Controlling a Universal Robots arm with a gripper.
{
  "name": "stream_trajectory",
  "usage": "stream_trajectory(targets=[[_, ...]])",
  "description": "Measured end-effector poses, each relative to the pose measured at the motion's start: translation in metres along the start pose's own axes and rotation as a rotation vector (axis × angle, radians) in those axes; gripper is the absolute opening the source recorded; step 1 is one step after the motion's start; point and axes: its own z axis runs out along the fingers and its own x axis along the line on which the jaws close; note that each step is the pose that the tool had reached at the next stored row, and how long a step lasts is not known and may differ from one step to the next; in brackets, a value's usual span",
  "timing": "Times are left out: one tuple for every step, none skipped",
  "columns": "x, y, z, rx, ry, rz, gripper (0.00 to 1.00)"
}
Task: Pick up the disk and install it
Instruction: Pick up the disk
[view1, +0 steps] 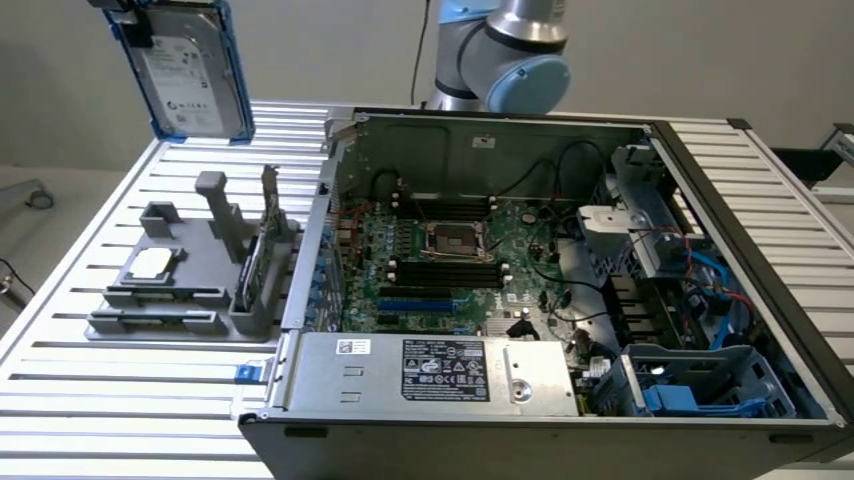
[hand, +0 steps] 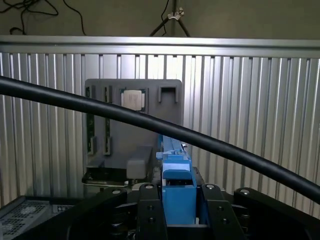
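The disk (view1: 194, 65), a silver-grey drive with a white label in a blue carrier, hangs upright in the air above the table's far corner at the exterior view's left. My gripper (hand: 178, 202) is shut on it: in the wrist view the black fingers (hand: 147, 212) press on both sides of the blue carrier end (hand: 178, 192). The disk is well clear of the grey holder (view1: 200, 270) below it. The open computer case (view1: 747, 200) lies to the exterior view's right, with blue drive bays (view1: 707, 385) at its near right corner.
The grey holder carries a small square chip (view1: 151, 262) and an upright card (view1: 271, 235). A grey power-supply box (view1: 427, 370) sits at the case's near side. The arm's base (view1: 501, 50) stands behind the case. A black cable (hand: 150, 125) crosses the wrist view.
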Motion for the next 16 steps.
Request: stream_trajectory(targets=[[0.001,-0.0045,-0.0046,-0.0011,0.0000,0.000,0.33],[0.001,-0.0089,-0.0091,-0.0021,-0.0001,0.000,0.33],[0.002,-0.0134,-0.0137,-0.0035,0.0000,0.000,0.33],[0.003,-0.0179,-0.0182,-0.0048,-0.0001,0.000,0.33],[0.004,-0.0224,-0.0227,-0.0062,-0.0001,0.000,0.33],[0.005,-0.0268,-0.0273,-0.0079,-0.0001,0.000,0.33],[0.006,-0.0313,-0.0317,-0.0094,-0.0002,0.000,0.33],[0.007,-0.0357,-0.0363,-0.0113,-0.0002,0.000,0.33],[0.008,-0.0401,-0.0402,-0.0136,-0.0002,0.000,0.33],[0.010,-0.0438,-0.0420,-0.0157,-0.0003,0.000,0.33],[0.012,-0.0467,-0.0419,-0.0170,-0.0011,-0.001,0.33],[0.013,-0.0495,-0.0420,-0.0184,-0.0023,-0.001,0.33],[0.014,-0.0522,-0.0421,-0.0198,-0.0039,-0.001,0.33],[0.016,-0.0547,-0.0420,-0.0210,-0.0060,-0.001,0.33],[0.017,-0.0572,-0.0420,-0.0224,-0.0085,-0.001,0.33],[0.018,-0.0604,-0.0420,-0.0234,-0.0104,-0.001,0.33]])
